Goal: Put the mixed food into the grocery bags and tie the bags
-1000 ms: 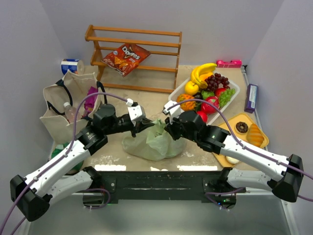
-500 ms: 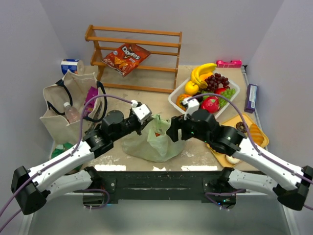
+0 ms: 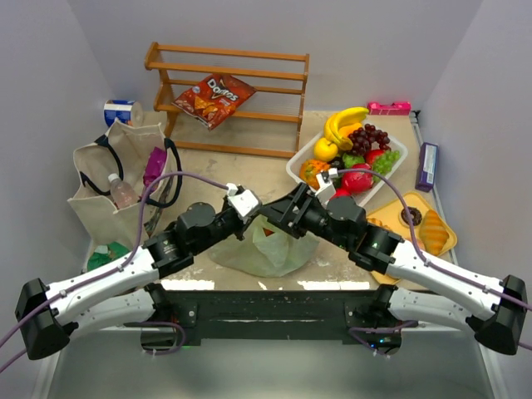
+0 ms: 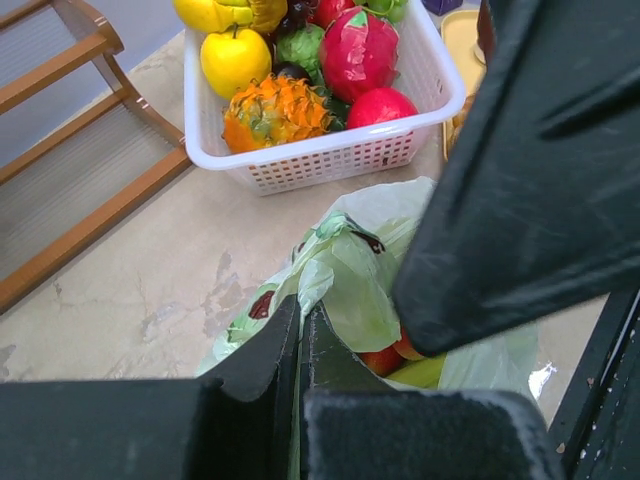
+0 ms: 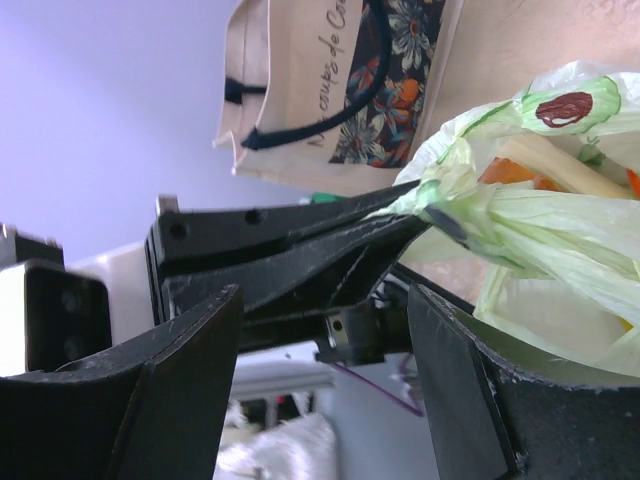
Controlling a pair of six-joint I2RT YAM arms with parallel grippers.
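**Q:** What do the wrist views add to the top view?
**A:** The left wrist view shows the left gripper (image 4: 300,325) with jaws closed on a twisted strand of the thin, crinkly pale green plastic bag (image 4: 355,270). The right wrist view shows the right gripper (image 5: 325,300) with jaws wide, the left gripper's black tips showing in the gap between them. The top view shows only that both grippers meet above the bag.

**Q:** Condition and position of the bag?
**A:** It is slumped on the surface (image 3: 249,170) near the front edge, mouth gathered into a rope. Red, orange and yellow-green items show inside.

**Q:** Beyond it?
**A:** To the right is a white slotted plastic basket (image 4: 330,165) of toy fruit. To the left, a beige fabric tote with black handles (image 3: 96,195) holds a clear water bottle (image 3: 119,191). Farthest back is a wooden slatted rack (image 3: 258,116).

**Q:** Change from half a second earlier?
**A:** The grippers stood apart, either side of the bag's top. They have since closed together over it.
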